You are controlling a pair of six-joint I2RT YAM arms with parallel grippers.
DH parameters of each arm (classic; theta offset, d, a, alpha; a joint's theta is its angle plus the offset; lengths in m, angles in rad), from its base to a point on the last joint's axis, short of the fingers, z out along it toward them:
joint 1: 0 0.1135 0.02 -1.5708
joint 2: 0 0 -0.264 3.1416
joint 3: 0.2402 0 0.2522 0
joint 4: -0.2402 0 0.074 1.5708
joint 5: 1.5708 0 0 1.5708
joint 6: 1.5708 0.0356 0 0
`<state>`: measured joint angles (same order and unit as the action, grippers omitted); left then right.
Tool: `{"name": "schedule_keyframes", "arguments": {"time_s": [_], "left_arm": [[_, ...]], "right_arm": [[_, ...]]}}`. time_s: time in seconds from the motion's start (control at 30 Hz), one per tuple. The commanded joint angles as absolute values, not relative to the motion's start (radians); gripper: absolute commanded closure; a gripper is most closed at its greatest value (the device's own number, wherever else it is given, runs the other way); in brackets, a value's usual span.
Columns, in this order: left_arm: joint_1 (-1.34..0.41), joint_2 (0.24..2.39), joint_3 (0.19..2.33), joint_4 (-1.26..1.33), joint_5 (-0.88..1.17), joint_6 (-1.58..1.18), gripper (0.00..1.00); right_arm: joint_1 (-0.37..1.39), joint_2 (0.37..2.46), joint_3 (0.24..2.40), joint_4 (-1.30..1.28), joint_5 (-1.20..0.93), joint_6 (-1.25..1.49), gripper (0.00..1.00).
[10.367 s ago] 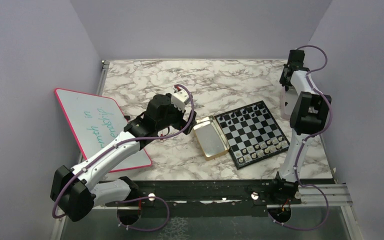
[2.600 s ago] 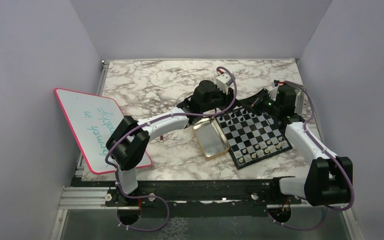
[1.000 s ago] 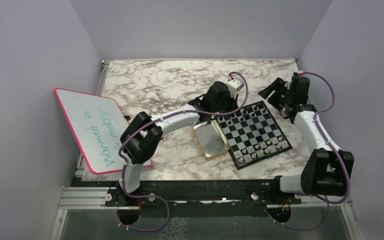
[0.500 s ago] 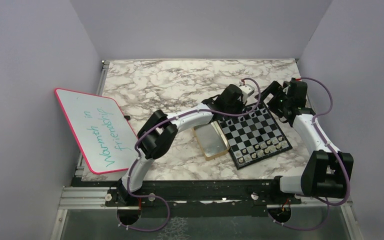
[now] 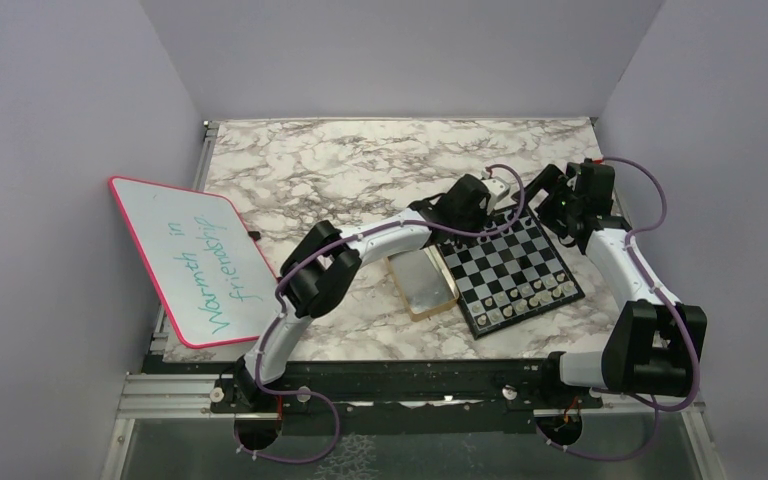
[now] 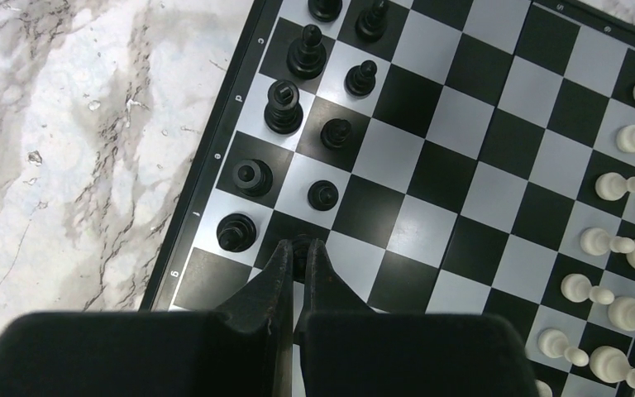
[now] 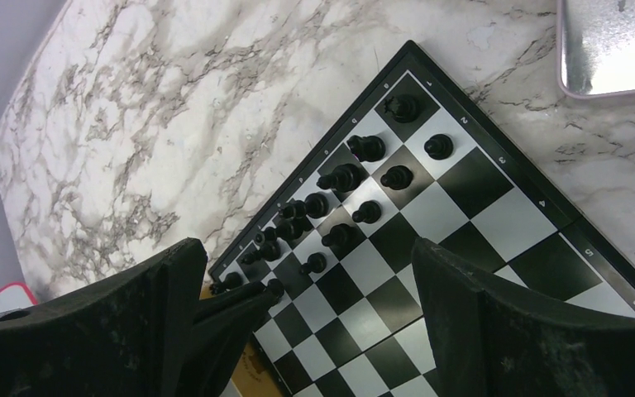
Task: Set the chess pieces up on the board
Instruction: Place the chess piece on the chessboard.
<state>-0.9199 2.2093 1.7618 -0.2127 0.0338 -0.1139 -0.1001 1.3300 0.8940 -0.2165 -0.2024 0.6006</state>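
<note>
The board (image 5: 508, 268) lies right of centre on the marble table. Black chess pieces (image 6: 284, 106) stand in two files along its far edge, and white chess pieces (image 6: 623, 251) fill the near edge. My left gripper (image 6: 299, 248) is shut on a black pawn (image 7: 275, 287), held upright low over a square in the pawn file, a few squares in from the board's corner. Whether the pawn's foot touches the square is hidden by the fingers. My right gripper (image 7: 306, 248) hangs open and empty above the board's far side, its fingers (image 7: 132, 322) wide apart.
A gold tin (image 5: 422, 283) lies against the board's left side. A pink-rimmed whiteboard (image 5: 200, 255) with writing leans at the table's left edge. A pale pink-rimmed lid (image 7: 616, 45) lies beyond the board's far corner. Walls close in on both sides.
My left arm has stretched further right and now holds the pawn over the board. My right gripper has opened wide and shifted slightly toward the board.
</note>
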Motion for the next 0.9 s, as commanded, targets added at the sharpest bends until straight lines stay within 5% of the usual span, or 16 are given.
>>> {"name": "schedule_keyframes", "arguments": {"time_s": [0.0,0.87], "left_arm": [[-0.933,2.243,1.809,-0.233,0.007,-0.098,0.99],[-0.946,2.280,1.844,-0.268,-0.053,-0.061,0.96]], "right_arm": [[-0.107,1.345,0.932,-0.264,-0.150,0.596,0.00],[-0.114,1.347,0.919,-0.255,-0.156,0.577,0.00]]}}
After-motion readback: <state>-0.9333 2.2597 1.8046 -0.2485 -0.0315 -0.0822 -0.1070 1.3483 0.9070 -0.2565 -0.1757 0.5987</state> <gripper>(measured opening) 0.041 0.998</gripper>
